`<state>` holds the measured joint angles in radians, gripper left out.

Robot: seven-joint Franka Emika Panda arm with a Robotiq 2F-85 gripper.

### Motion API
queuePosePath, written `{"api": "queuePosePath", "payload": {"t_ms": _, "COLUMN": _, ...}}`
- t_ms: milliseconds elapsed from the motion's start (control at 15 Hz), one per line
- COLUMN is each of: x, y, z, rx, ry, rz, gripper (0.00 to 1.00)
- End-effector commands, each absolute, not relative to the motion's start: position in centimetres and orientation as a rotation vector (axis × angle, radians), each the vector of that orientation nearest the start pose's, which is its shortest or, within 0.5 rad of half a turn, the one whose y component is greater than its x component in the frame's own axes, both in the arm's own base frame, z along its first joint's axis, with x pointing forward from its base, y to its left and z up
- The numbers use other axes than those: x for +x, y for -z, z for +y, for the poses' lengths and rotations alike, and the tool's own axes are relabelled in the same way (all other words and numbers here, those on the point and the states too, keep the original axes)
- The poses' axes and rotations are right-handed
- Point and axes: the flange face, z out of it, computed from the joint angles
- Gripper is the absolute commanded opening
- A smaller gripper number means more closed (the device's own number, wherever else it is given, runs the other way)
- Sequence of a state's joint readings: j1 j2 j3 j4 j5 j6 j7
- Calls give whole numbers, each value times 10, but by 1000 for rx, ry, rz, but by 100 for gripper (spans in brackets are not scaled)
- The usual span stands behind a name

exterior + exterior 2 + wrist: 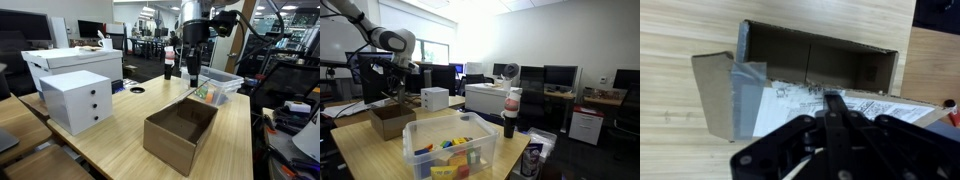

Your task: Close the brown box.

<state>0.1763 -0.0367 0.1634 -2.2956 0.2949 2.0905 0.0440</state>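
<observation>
The brown box [180, 135] stands open on the wooden table; it also shows in an exterior view [388, 120]. In the wrist view its empty inside [810, 55] is at the top. Its large flap with the white printed label [785, 108] is raised below it, and a smaller side flap [712, 90] hangs out at the left. My gripper [832, 98] holds the edge of the labelled flap with its fingers pressed together. In both exterior views the gripper [192, 76] [402, 93] hangs above the box's far end.
A white three-drawer box [78, 100] and a large white box [70, 62] stand beside the carton. A clear plastic bin of colourful toys [450, 150] [218, 88] and a dark bottle [510, 115] stand past the box's flap end. The table edge [240, 150] is close by.
</observation>
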Motion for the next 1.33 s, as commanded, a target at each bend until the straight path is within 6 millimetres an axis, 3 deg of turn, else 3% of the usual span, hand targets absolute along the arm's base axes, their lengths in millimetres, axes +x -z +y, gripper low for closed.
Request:
{"api": "queuePosePath", "payload": {"t_ms": 0, "x": 439, "y": -335, "z": 178, "rx": -2873, "ry": -337, "rz": -229, "gripper": 1}}
{"api": "queuePosePath", "payload": {"t_ms": 400, "x": 433, "y": -304, "z": 176, "rx": -2823, "ry": -383, "rz": -286, "gripper": 1}}
{"api": "queuePosePath", "payload": {"t_ms": 533, "x": 433, "y": -284, "z": 178, "rx": -2779, "ry": -409, "rz": -308, "gripper": 2}}
{"api": "queuePosePath", "payload": {"t_ms": 1267, "x": 426, "y": -237, "z": 193, "rx": -2663, "ry": -490, "rz": -334, "gripper": 2}}
